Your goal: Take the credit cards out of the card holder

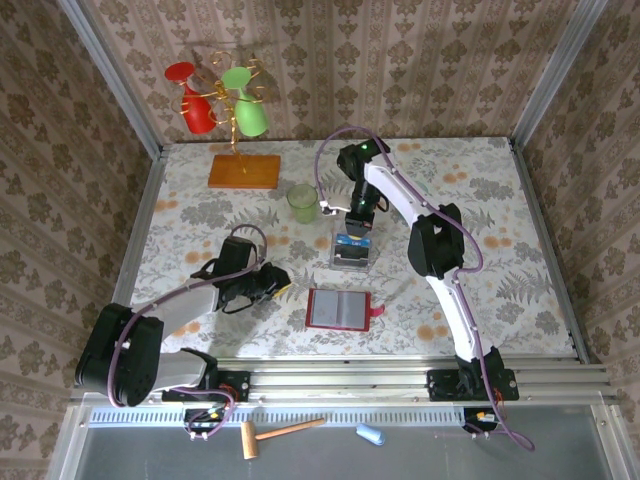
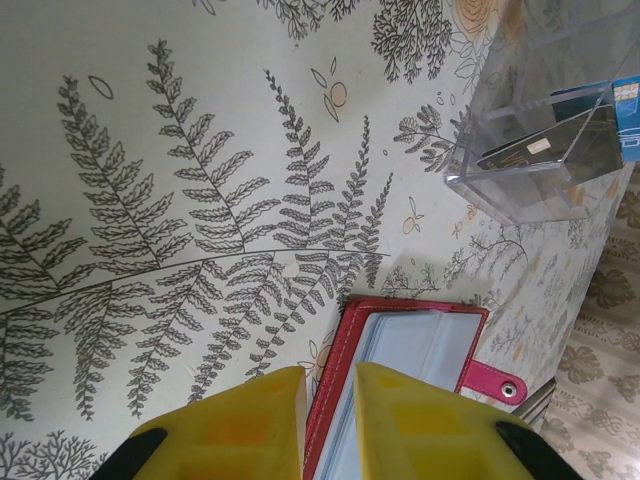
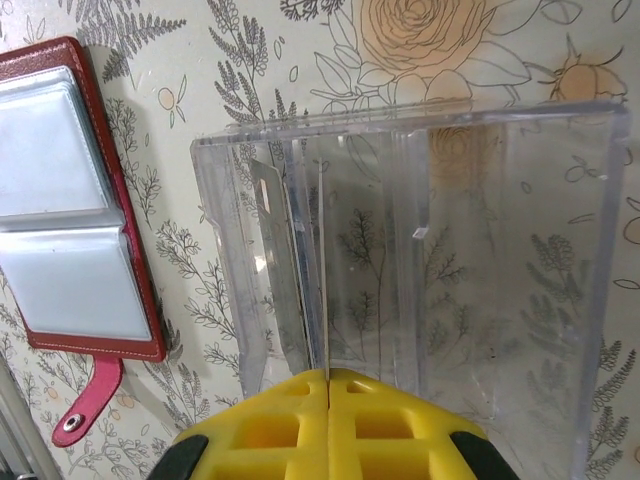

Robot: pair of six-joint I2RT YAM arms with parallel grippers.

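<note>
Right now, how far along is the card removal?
Done: the card holder lies open, its pockets look empty; credit cards stand in the clear box. In hand: right gripper shut over that box, perhaps on the blue card. Remaining: likely just letting go.

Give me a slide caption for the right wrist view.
Right gripper, shut on an edge-on credit card, at the clear divided box; red card holder lies open beside it.

**Three views, one counter**

The top external camera looks steeply down from above and behind the arm bases, taking in the whole counter (image 1: 480, 200). Each wrist camera sits close over the surface and looks out past its own yellow jaws. All three share the open card holder (image 1: 341, 309) and the clear plastic box (image 1: 352, 250).
</note>
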